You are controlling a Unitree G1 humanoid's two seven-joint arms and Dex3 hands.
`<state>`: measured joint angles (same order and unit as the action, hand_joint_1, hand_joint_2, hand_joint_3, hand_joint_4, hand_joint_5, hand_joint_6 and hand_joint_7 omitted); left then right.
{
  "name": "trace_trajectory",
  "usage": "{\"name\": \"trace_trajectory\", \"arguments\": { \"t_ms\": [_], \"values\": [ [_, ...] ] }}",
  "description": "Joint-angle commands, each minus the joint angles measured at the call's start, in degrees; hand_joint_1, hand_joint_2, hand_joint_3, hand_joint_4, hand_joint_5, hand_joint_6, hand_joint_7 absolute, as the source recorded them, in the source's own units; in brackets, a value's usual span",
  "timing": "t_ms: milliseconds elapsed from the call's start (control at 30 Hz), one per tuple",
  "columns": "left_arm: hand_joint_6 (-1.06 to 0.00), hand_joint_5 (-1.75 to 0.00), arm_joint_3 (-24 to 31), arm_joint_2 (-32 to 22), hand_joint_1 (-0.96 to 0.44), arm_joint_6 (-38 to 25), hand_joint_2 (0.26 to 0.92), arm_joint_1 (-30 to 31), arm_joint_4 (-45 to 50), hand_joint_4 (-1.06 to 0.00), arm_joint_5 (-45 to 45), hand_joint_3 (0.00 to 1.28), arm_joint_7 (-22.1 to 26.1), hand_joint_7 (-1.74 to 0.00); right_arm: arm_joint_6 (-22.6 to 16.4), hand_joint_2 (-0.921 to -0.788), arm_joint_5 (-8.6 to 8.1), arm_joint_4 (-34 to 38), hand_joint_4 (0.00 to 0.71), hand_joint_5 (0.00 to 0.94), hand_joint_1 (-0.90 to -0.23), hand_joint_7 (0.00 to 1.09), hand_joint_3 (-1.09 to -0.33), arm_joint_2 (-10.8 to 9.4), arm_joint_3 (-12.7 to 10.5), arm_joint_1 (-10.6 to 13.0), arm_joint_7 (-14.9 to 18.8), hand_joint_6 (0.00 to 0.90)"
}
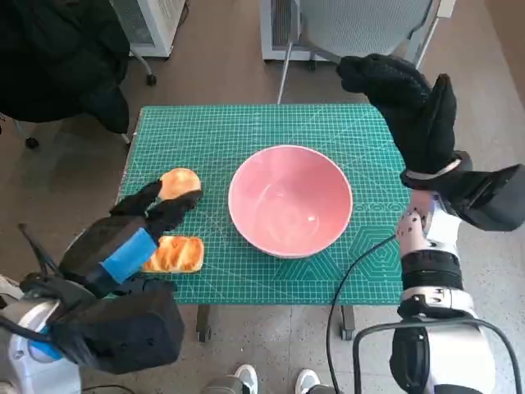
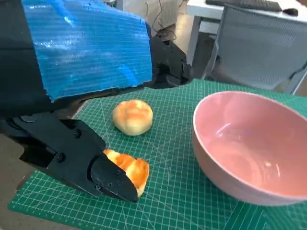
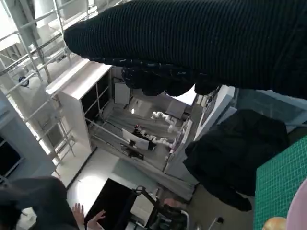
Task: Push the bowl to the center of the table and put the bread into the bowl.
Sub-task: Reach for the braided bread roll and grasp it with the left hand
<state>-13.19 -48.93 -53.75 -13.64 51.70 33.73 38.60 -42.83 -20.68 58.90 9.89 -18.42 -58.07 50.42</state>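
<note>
Pink bowl (image 1: 290, 199): empty, upright, mid-bench on the green cutting mat (image 1: 246, 131). Round bun (image 1: 180, 181) and long bread piece (image 1: 173, 254): left of bowl. Left hand (image 1: 123, 238): over both, fingers (image 2: 112, 179) wide, holding nothing. Right hand (image 1: 410, 107): raised at far right, fingers' spread cannot be told.

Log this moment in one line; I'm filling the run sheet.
pink bowl: mid-table, empty | round bread roll, long bread roll: on green mat | left hand: open above rolls | right hand: raised, holds nothing
</note>
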Motion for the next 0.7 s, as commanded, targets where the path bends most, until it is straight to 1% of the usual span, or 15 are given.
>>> {"name": "trace_trajectory", "arguments": {
  "t_ms": [33,333,700],
  "values": [
    [-0.3,-0.01,-1.5,0.3,-0.01,0.4,0.671,-0.3,-1.9,-0.11,1.8,0.0,-0.2,-0.03,1.2,-0.921,-1.06,0.1,0.269,0.0,-0.694,0.0,-0.867,-0.2,0.0,1.6,0.7,0.335],
    [-0.31,-0.01,-2.7,2.0,-0.03,3.1,0.675,1.0,-5.6,-0.13,3.4,0.0,-1.6,-0.02,1.8,-0.921,-1.88,-0.4,0.263,0.0,-0.69,0.0,-0.868,-0.1,0.1,1.8,1.0,0.336],
    [-0.33,-0.01,-3.7,4.2,-0.04,6.2,0.688,1.9,-10.6,-0.15,5.2,0.01,-2.5,-0.02,2.2,-0.921,-2.32,-1.0,0.26,0.0,-0.682,0.0,-0.873,-0.1,0.2,2.0,1.0,0.334]
  ]
}}
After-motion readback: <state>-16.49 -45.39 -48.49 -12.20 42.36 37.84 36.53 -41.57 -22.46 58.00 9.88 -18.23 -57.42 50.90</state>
